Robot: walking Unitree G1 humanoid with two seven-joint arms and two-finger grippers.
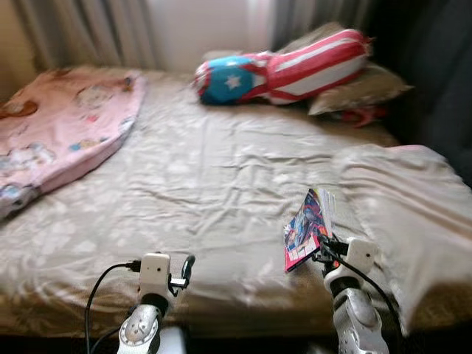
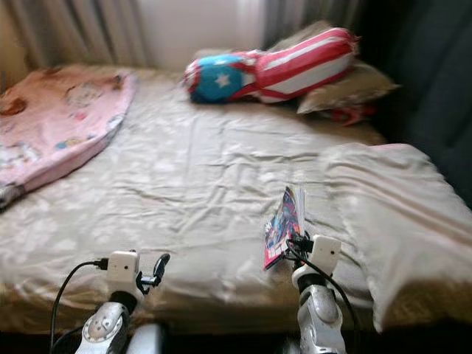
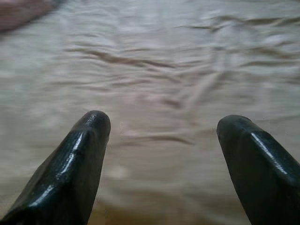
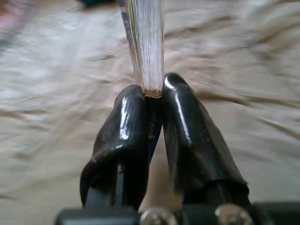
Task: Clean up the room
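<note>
The comic book (image 1: 308, 228) stands on its edge over the near right part of the bed (image 1: 221, 184), pinched at its lower corner between the pressed fingers of the right gripper (image 4: 152, 93). With such a thin grip, I think the wrist must stay level and move slowly, or the book can swing or slip. The left gripper (image 3: 161, 126) hovers with fingers spread over the near sheet, holding nothing, and I see no box or basket for the book.

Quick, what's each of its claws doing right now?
Left gripper: open, empty, over the bed sheet.
Right gripper: shut on a comic book.
</note>
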